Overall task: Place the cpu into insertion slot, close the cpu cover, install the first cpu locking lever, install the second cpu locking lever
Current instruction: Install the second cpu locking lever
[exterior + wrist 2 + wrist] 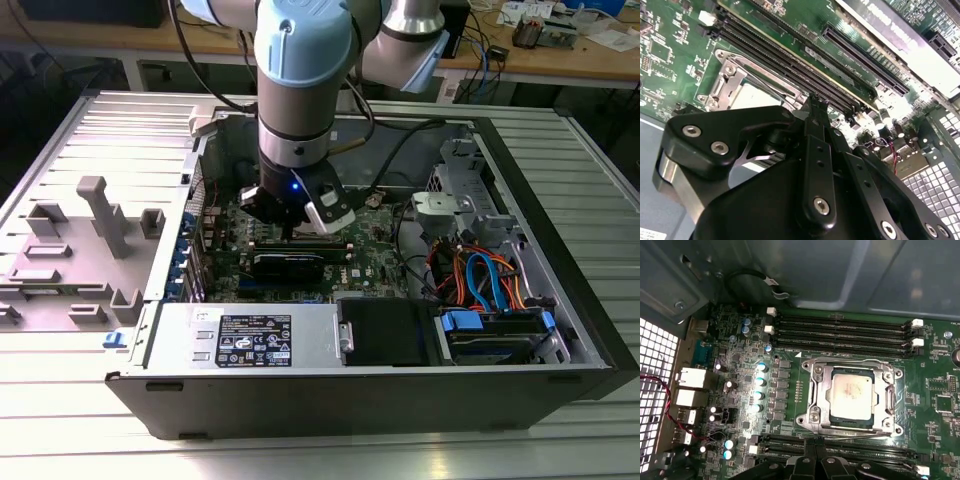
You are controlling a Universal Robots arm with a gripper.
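My hand [815, 460], its fingers pinched together on nothing, hangs just off one edge of the insertion slot [810, 371], where the cpu [852, 391] sits under the closed cpu cover [888, 387], near the green board's middle.

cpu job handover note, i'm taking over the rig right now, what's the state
Tool: low over the board beside the socket, at the edge of the cover; it is shut on nothing.
Cpu: seated in the socket, its silver top showing through the cover's window.
Cover: down flat over the cpu.
Done: cpu placed, cover closed.
Levers: a thin wire lever lies along the socket edge nearest the tool; whether either lever is latched cannot be told, so check both.
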